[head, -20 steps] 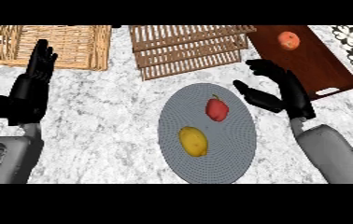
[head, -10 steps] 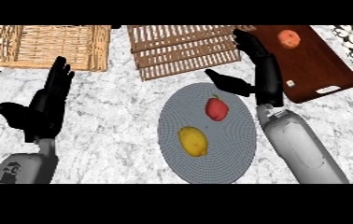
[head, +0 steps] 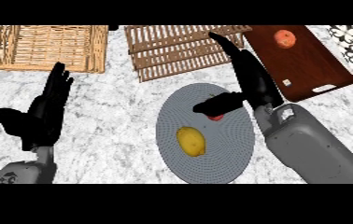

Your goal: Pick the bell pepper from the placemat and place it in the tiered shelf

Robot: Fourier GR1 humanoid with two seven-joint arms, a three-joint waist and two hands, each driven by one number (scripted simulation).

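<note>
The right hand (head: 251,80) hangs over the mat (head: 176,160), fingers straight, thumb across the red pepper (head: 216,117), holding nothing. The pepper lies on the mat by a lemon (head: 191,141). The left hand (head: 43,111) rests open at the left.

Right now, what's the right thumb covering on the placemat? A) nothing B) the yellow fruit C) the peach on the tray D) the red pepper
D: the right hand has its thumb across the red pepper on the placemat, leaving only the pepper's lower edge showing; the yellow fruit lies uncovered.
</note>
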